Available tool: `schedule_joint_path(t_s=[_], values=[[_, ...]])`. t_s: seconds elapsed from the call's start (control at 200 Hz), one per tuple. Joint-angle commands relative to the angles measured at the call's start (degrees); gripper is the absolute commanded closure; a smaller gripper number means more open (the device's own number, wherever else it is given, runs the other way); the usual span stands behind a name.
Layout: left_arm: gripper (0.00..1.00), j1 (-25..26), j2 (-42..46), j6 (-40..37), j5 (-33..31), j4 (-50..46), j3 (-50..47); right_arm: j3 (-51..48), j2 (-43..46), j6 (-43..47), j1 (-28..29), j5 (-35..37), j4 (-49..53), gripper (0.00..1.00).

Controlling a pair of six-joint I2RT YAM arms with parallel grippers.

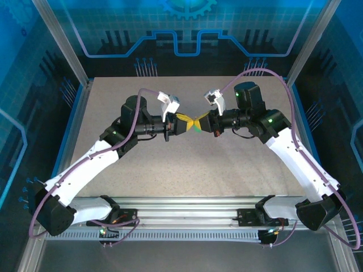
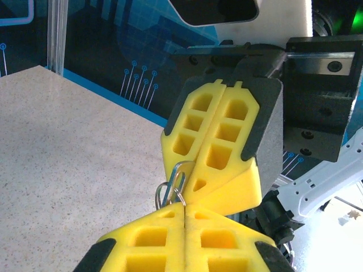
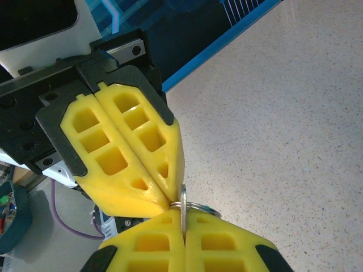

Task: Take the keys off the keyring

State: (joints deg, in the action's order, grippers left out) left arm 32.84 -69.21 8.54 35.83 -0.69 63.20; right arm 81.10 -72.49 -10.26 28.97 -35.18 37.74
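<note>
Keyring [image 2: 172, 190] pinch, centre frame
I am squeezing left gripper [image 2: 184, 214] onto its stiff, slippery wire and right gripper onto a key.

Claws: two are counted, left claw [image 1: 191, 124], right claw [image 1: 202, 124]
Keyring [image 2: 172, 190]: one is counted
Tabletop [image 1: 170, 170]: one is counted

place: robot lab cell | evidence: aluminium frame [image 1: 62, 42], blue circuit-print backdrop panels [image 1: 187, 28], speckled tabletop [image 1: 187, 164]
</note>
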Motion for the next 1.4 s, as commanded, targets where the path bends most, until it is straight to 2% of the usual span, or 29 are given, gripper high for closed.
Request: schedule_joint_path(t_s=[0.0,0.31,0.67,0.74,0.876,1.141,1.396], values=[[1.00,0.5,3.4,-1.7,0.8,3.2,-2.2,1.2,0.0,-1.9,-0.1,-1.8,-1.3,1.00],[1.00,0.7,8.2,-3.5,-0.2,9.1,-7.3,-1.0,-1.1,-5.7,-1.0,-7.6,-4.8,1.00],[1.00,2.0,10.3,-3.3,-3.8,10.7,-13.2,2.5,-1.7,-4.3,-1.5,-7.5,-2.9,1.00],[0.82,2.0,11.0,-3.0,-5.2,11.1,-13.2,2.7,-1.9,-4.0,-1.5,-7.4,-2.6,1.00],[0.68,2.0,11.9,-2.9,-7.8,10.6,-11.7,2.3,-1.8,-4.2,-1.4,-7.4,-3.2,1.00],[0.61,2.0,7.9,-0.9,-6.0,5.9,-5.4,1.8,-1.6,-4.4,-1.0,-7.2,-4.0,1.00],[0.62,2.0,5.6,-0.6,-6.3,3.7,-2.7,1.9,-1.4,-4.4,-0.6,-7.0,-4.0,1.00]])
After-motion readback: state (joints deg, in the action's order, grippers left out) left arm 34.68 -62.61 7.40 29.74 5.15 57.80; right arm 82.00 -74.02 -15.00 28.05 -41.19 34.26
